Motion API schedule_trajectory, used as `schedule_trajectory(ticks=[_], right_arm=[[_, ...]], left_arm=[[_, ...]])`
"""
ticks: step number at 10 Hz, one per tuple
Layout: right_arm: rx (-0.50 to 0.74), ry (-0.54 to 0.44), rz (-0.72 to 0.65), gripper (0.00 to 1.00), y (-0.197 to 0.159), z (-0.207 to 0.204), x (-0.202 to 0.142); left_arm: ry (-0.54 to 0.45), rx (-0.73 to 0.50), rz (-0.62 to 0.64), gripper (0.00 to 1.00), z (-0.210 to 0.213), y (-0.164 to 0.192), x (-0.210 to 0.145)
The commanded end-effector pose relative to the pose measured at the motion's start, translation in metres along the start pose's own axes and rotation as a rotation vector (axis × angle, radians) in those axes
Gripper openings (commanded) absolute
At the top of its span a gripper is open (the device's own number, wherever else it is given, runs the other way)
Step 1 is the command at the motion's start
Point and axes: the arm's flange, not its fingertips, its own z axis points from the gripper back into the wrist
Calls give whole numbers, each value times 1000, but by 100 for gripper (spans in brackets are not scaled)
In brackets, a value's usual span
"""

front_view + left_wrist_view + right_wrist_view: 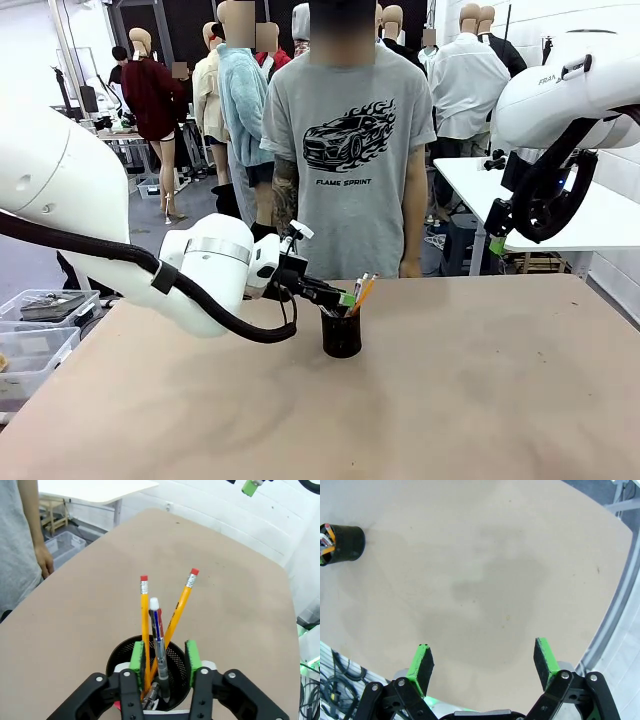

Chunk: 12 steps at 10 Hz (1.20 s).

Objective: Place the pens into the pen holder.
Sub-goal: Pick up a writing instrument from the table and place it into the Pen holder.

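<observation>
Inside the pen holder [172,657], pens' [158,630] lower ends hidden — left gripper [165,662] parted.

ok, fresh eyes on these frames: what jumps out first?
The black mesh pen holder near the table's middle, with two yellow pencils and a clear pen standing in it. The left gripper sits right at its rim, green pads either side of the sticks with gaps showing. Behind it stands a person in a grey car-print T-shirt, while the right gripper hangs open over bare table.
</observation>
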Motion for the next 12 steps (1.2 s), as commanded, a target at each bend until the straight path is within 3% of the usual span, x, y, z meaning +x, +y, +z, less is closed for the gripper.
schedule_trajectory(ticks=[1, 5, 9, 12], right_arm=[[-17, 6, -1, 100, 0, 0, 0], [-17, 6, -1, 100, 0, 0, 0], [-17, 6, -1, 100, 0, 0, 0], [-17, 6, -1, 100, 0, 0, 0]], left_arm=[[-48, 45, -2, 78, 13, -6, 0], [-103, 121, -87, 78, 66, -15, 52], [74, 300, -4, 78, 153, 0, 90], [336, 392, 125, 78, 213, 2, 97]])
